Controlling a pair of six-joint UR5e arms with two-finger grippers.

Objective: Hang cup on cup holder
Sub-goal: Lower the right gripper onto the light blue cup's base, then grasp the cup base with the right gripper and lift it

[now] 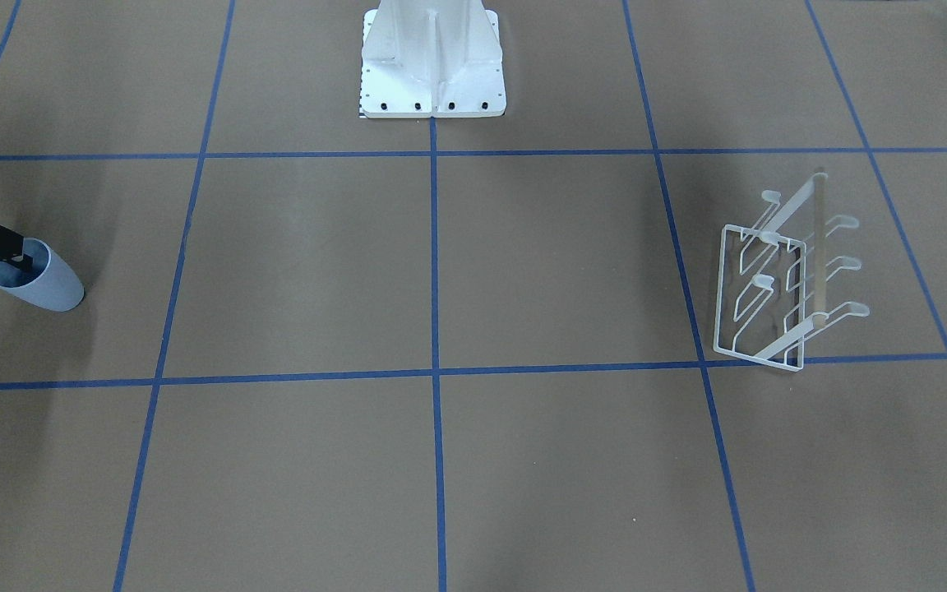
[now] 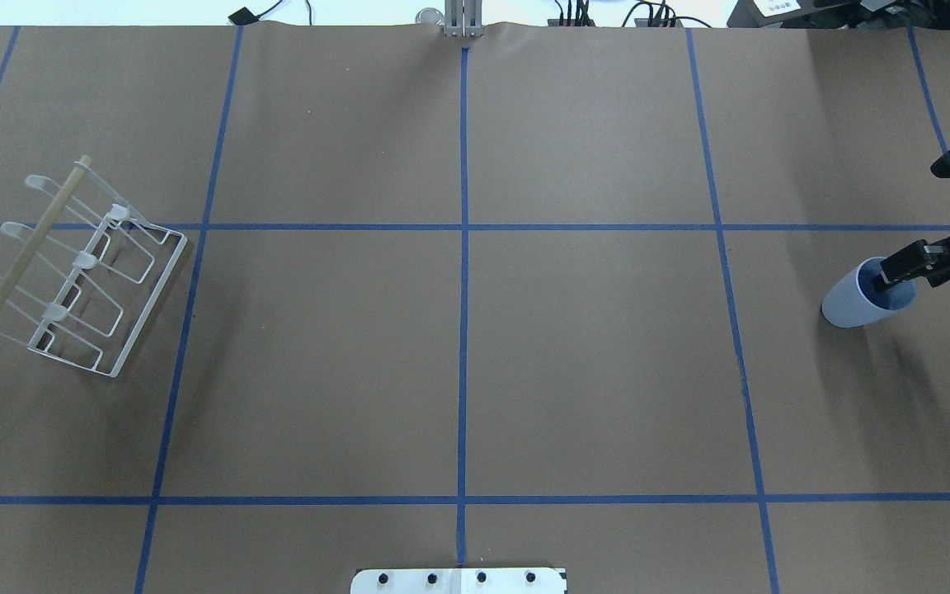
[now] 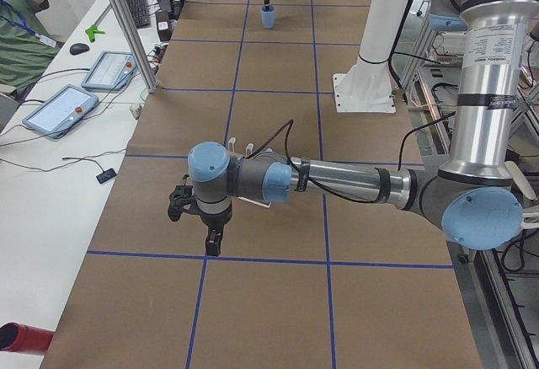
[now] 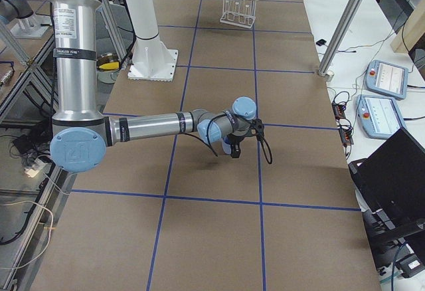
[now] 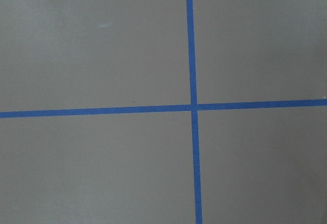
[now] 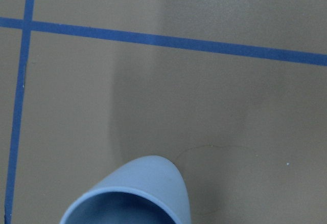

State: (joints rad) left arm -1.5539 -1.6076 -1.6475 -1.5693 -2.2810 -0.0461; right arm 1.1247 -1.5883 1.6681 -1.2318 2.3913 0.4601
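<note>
The light blue cup (image 1: 46, 286) stands on the brown table at the robot's far right; it also shows in the overhead view (image 2: 854, 301) and at the bottom of the right wrist view (image 6: 138, 193). My right gripper (image 2: 914, 223) is over its rim. One finger (image 2: 895, 271) reaches into the cup's mouth and the other stands apart outside, so the jaws look open. The white wire cup holder (image 2: 79, 272) with its wooden dowel stands far off at the robot's left (image 1: 761, 288). My left gripper (image 3: 210, 238) hangs near the holder; I cannot tell whether it is open or shut.
The white robot mounting base (image 1: 432, 74) sits at the table's middle near edge. Blue tape lines (image 2: 463, 227) divide the brown table. A person and tablets (image 3: 76, 108) are beside the table's far side.
</note>
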